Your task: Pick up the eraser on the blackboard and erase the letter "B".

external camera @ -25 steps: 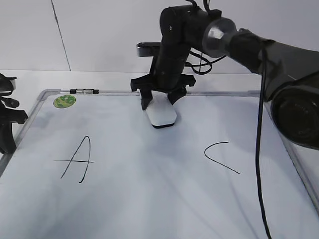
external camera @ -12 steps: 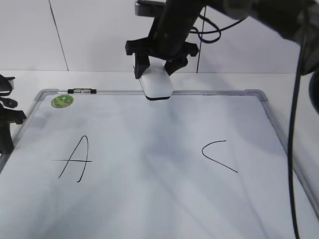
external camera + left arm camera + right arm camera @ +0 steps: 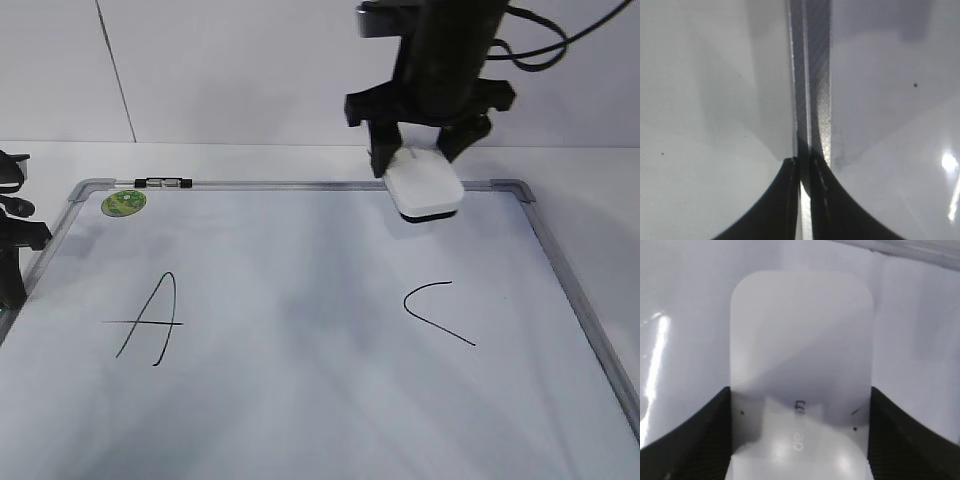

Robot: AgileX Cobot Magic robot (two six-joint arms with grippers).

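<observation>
1. Since the earlier frames, the right gripper (image 3: 425,160) has carried the eraser (image 3: 425,186) up off the middle of the blackboard (image 3: 300,400) and across to the right. It now hangs over the board's top edge, near the top right corner.

2. No "B" shows on the board. The "A" (image 3: 150,320) stands at the left and the "C" (image 3: 437,313) at the right, and the stretch between them is bare, with only faint grey shading. I judge the wiping done and the step in hand to be putting the eraser away.

3. Right gripper: the jaws are spread about as wide as the eraser and clamp it by its two long sides. The right wrist view shows the white block (image 3: 801,375) filling the gap between the dark fingers (image 3: 685,440), with a small grey marking on its top. The dark underside faces down. In the exterior view the eraser seems to hang just above the board, though I cannot tell for sure that it is clear of the surface.

4. Left gripper (image 3: 804,200): it sits at the left edge of the exterior view, well apart from the eraser. Its jaws are pressed nearly together with only a thin slit between them. They hold nothing and hover over the board's frame (image 3: 812,75).

5. Next move, as I judge it: lower the eraser flat onto a bare part of the board, well apart from the "C" so the pad does not smudge it. Then spread the jaws and lift straight up.
</observation>
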